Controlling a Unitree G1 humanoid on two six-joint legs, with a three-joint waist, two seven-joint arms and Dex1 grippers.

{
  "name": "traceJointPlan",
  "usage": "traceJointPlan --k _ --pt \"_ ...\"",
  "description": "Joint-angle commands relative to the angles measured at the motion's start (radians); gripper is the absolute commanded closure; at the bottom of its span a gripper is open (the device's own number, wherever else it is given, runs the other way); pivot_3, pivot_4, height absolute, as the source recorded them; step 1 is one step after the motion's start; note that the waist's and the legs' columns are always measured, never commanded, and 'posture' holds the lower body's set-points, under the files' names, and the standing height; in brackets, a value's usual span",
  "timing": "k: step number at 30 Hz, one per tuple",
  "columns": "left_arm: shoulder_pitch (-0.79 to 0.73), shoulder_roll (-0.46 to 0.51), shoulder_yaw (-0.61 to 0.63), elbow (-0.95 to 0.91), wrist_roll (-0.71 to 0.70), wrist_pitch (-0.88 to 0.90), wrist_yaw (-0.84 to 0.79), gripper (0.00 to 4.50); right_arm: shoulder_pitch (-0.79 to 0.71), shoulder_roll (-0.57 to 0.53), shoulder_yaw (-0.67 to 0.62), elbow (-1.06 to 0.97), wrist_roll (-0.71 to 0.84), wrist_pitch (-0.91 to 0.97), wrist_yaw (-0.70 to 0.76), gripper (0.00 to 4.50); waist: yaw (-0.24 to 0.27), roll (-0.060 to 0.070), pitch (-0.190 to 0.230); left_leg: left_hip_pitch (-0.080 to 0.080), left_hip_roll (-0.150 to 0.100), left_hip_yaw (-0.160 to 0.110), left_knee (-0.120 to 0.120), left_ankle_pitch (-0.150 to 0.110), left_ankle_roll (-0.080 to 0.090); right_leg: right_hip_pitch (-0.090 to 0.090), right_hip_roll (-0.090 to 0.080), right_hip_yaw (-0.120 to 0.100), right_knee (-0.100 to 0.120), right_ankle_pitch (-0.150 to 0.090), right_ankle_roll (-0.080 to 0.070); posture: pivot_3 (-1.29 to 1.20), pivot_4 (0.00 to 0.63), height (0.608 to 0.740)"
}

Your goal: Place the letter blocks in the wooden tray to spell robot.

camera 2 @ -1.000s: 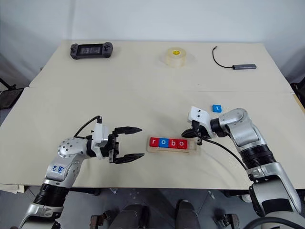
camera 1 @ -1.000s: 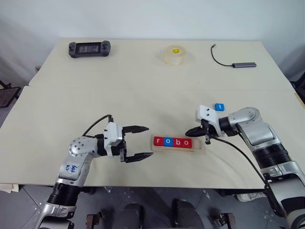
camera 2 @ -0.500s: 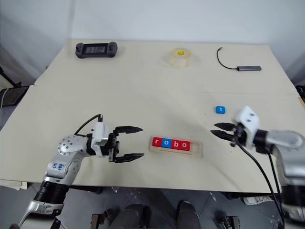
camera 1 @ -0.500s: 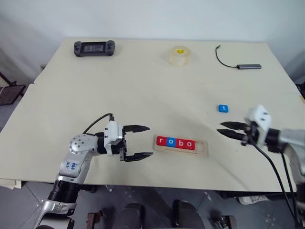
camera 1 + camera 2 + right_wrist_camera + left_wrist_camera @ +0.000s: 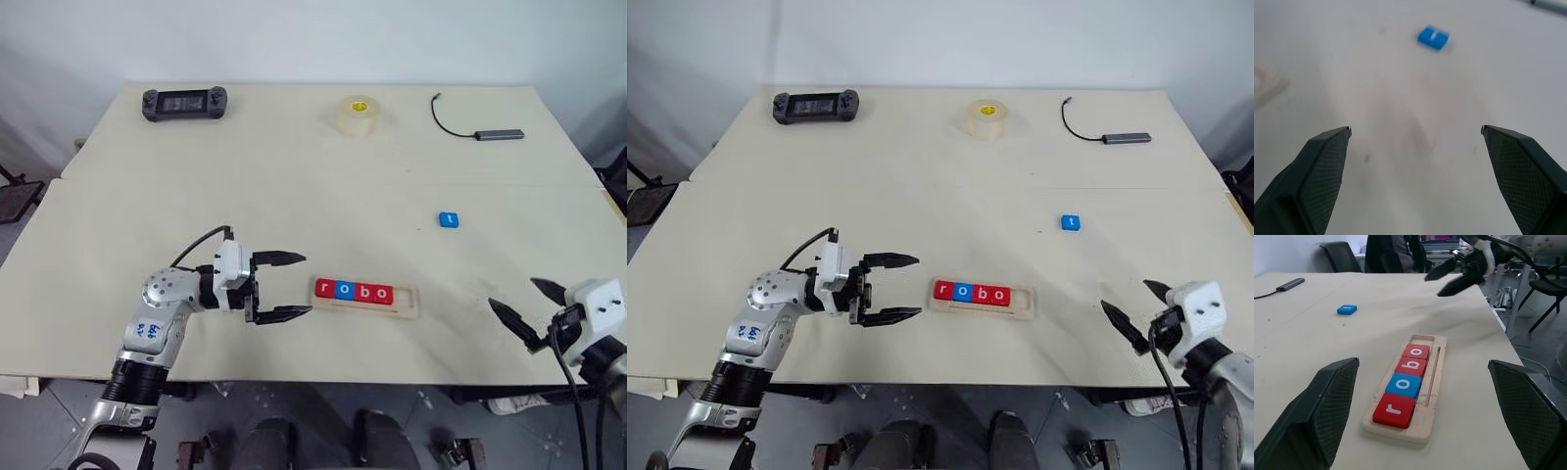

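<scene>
Four letter blocks [image 5: 355,291] in the wooden tray [image 5: 409,304], fifth block [image 5: 448,219] behind, right

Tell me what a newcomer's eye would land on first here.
The wooden tray near the table's front edge, with four red and blue blocks spelling "robo" and its last slot empty. Next, the lone blue t block lying on the table beyond the tray, toward the robot's right. The left gripper sits open just left of the tray, and the right gripper is open at the table's right front edge.
</scene>
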Motion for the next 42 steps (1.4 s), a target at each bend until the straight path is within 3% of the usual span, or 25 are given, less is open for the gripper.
traceJointPlan --k 1,6,10,17,25,29,35,42 --pt "-0.013 -0.006 0.012 -0.002 -0.004 -0.022 0.005 0.0 -0.114 -0.058 0.024 0.009 0.019 0.029 -0.038 0.03 -0.006 0.0 0.0 0.0 0.0 0.0 0.0 0.0 0.0 0.0 0.0 0.0 0.0 0.0 0.0 0.0 0.15 0.74" --pt "-0.001 -0.008 0.014 -0.011 -0.001 -0.026 0.016 0.0 -0.408 -0.111 0.159 0.102 0.004 0.318 -0.162 0.03 -0.009 0.0 0.0 0.0 0.0 -0.001 0.0 0.0 0.0 0.0 0.0 0.0 0.0 0.0 0.0 0.0 0.15 0.74" --pt "0.001 -0.016 0.008 -0.012 0.005 -0.031 0.025 0.0 -0.662 -0.106 0.283 0.323 -0.066 0.475 -0.256 0.03 -0.01 0.0 0.0 -0.001 0.001 -0.001 0.0 0.001 -0.001 -0.001 0.0 -0.001 0.0 0.0 -0.001 0.0 0.15 0.74" --pt "0.008 -0.029 0.006 -0.037 0.01 -0.036 0.05 0.0 -0.946 -0.009 0.423 0.742 -0.218 0.429 -0.423 0.03 -0.011 0.0 0.0 -0.004 -0.001 -0.003 -0.001 0.001 0.0 -0.003 -0.001 -0.003 -0.001 0.0 -0.001 0.0 0.15 0.74" --pt "0.033 -0.021 0.013 -0.069 0.007 -0.035 0.078 0.0 -1.046 0.084 0.405 0.935 -0.226 0.359 -0.504 0.03 -0.018 0.0 0.0 -0.004 -0.001 -0.002 -0.001 0.001 0.0 -0.003 -0.001 -0.004 0.0 0.0 -0.001 0.0 0.15 0.74" --pt "0.038 -0.02 0.014 -0.078 0.003 -0.032 0.082 0.0 -1.022 0.12 0.396 0.894 -0.223 0.393 -0.55 0.95 -0.028 0.0 0.0 -0.004 -0.001 -0.003 0.0 0.001 0.0 -0.002 -0.001 -0.004 0.0 0.0 -0.001 0.0 0.15 0.74" --pt "0.038 -0.018 0.015 -0.076 0.001 -0.029 0.078 0.0 -0.945 0.142 0.378 0.743 -0.205 0.479 -0.576 3.02 -0.028 0.001 0.0 -0.004 -0.001 -0.004 0.0 0.001 0.0 -0.002 -0.001 -0.004 0.002 0.0 -0.001 0.0 0.15 0.74" --pt "0.019 -0.029 -0.002 -0.057 0.001 -0.026 0.064 0.0 -0.866 0.137 0.317 0.497 -0.163 0.625 -0.613 3.05 -0.02 0.001 0.0 -0.004 -0.001 -0.004 0.0 0.001 0.0 -0.002 -0.001 -0.003 0.002 0.0 -0.001 0.0 0.15 0.74"
